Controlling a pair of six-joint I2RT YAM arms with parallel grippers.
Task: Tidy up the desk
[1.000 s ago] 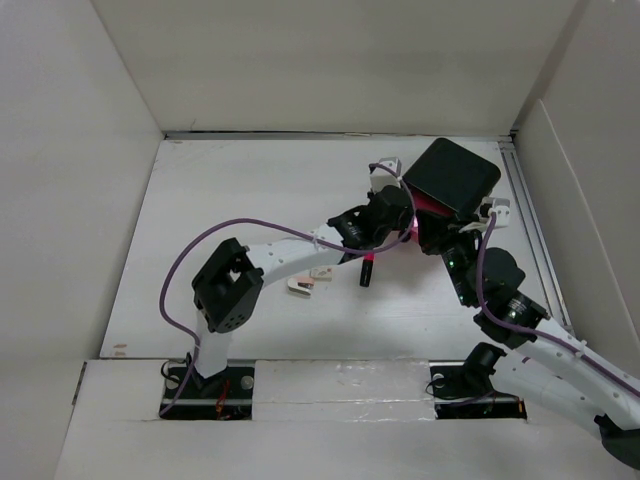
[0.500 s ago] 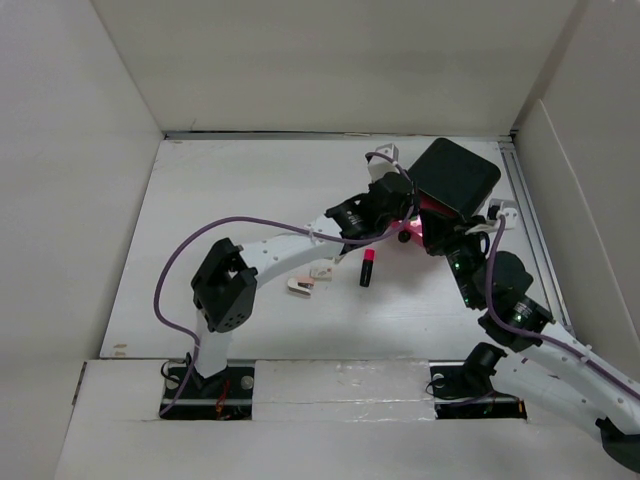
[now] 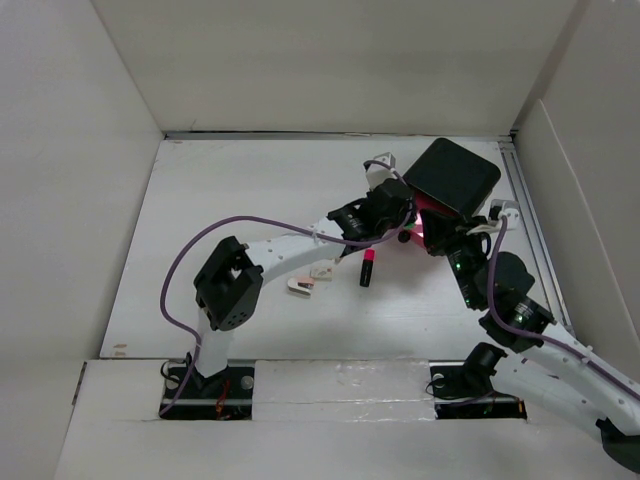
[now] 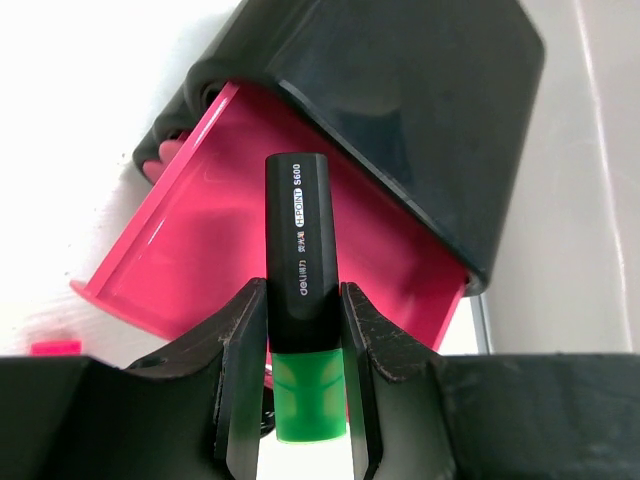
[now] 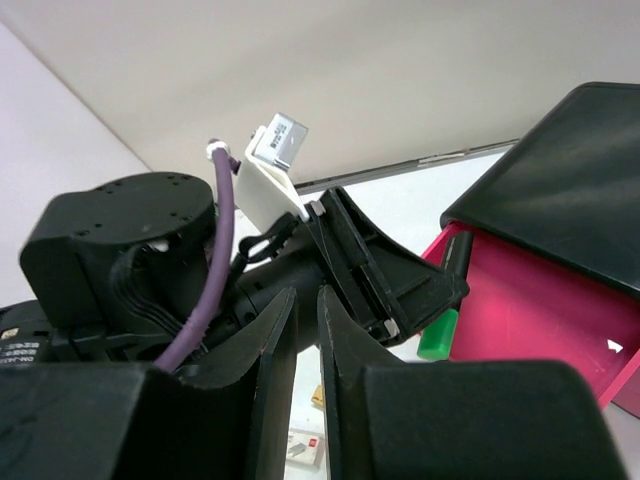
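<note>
Left end effector (image 4: 300, 310) clamped on black highlighter (image 4: 298, 230) (green end toward palm) at open pink drawer (image 4: 200, 240) of black box (image 4: 400, 100), far right of worktop (image 3: 250, 190); right end effector (image 5: 305, 300) narrowly parted, empty.

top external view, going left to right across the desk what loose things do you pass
on the desk: small white item → second small white item → pink highlighter → black box with its pink drawer pulled out
</note>
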